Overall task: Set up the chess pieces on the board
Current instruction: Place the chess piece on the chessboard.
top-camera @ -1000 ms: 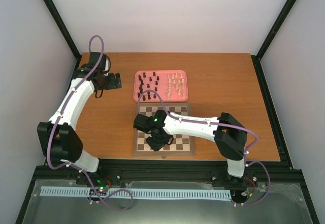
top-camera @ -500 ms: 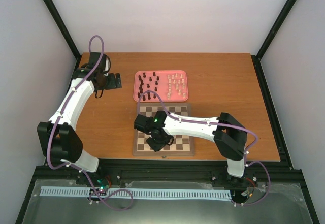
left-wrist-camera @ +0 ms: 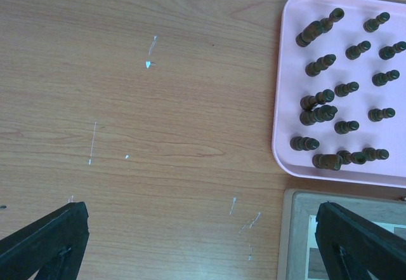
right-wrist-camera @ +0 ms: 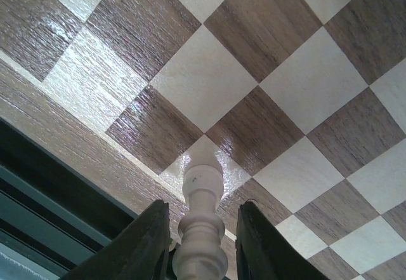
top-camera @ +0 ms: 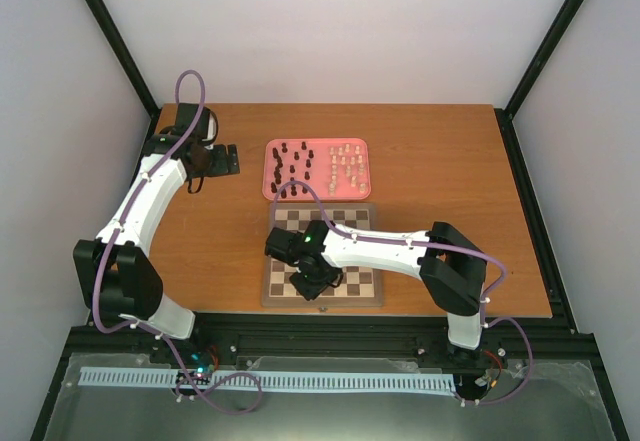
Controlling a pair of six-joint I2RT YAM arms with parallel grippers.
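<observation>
The board [top-camera: 370, 216] lies at the table's near middle. My right gripper [top-camera: 318, 283] hovers low over its near-left part. In the right wrist view the gripper [right-wrist-camera: 203, 209] is opening around a cream chess piece [right-wrist-camera: 202, 185], whose far end points at a cream square by the board's border [right-wrist-camera: 70, 143]. Dark pieces [top-camera: 290, 166] and cream pieces [top-camera: 347, 161] stand in the pink tray [top-camera: 318, 142] behind the board. My left gripper [top-camera: 222, 159] is open and empty, left of the tray. Its view shows the dark pieces [left-wrist-camera: 323, 112] and a board corner [left-wrist-camera: 295, 242].
The pink tray [left-wrist-camera: 282, 102] lies just beyond the board's far edge. Bare wooden table [left-wrist-camera: 139, 115] lies under the left gripper [left-wrist-camera: 200, 229]. Black frame posts and white walls close in the table. The table's near edge is close in front of the board.
My right gripper has shifted slightly right and toward the board's near edge with the cream piece. The left arm has not moved.
</observation>
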